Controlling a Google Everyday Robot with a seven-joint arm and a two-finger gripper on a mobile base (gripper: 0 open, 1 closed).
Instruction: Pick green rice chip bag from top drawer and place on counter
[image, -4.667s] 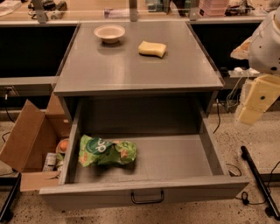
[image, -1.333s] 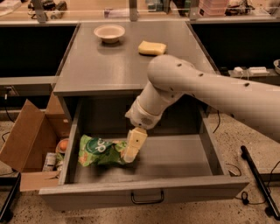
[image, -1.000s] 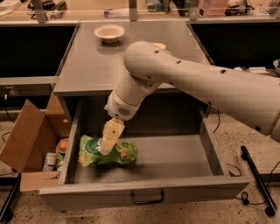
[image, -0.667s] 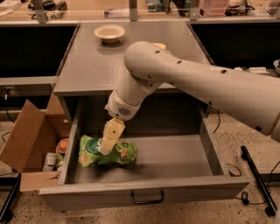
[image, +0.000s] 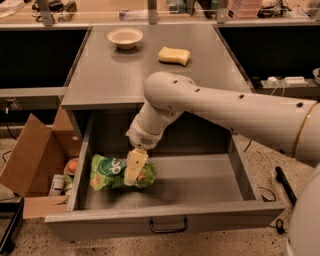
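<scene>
The green rice chip bag (image: 111, 172) lies crumpled on the floor of the open top drawer (image: 200, 180), at its left end. My gripper (image: 134, 169) hangs from the white arm (image: 225, 112) and points down into the drawer, right over the right part of the bag and touching or nearly touching it. Its cream-coloured fingers cover part of the bag. The counter (image: 150, 70) is the grey top above the drawer.
A white bowl (image: 125, 37) and a yellow sponge (image: 174, 55) sit at the back of the counter. An open brown cardboard box (image: 35, 160) with small items stands on the floor left of the drawer. The drawer front has a dark wire handle (image: 169, 226).
The arm swung in from the right over the drawer, went to the bag's middle, and now has shifted right so the gripper sits on the bag's right part.
</scene>
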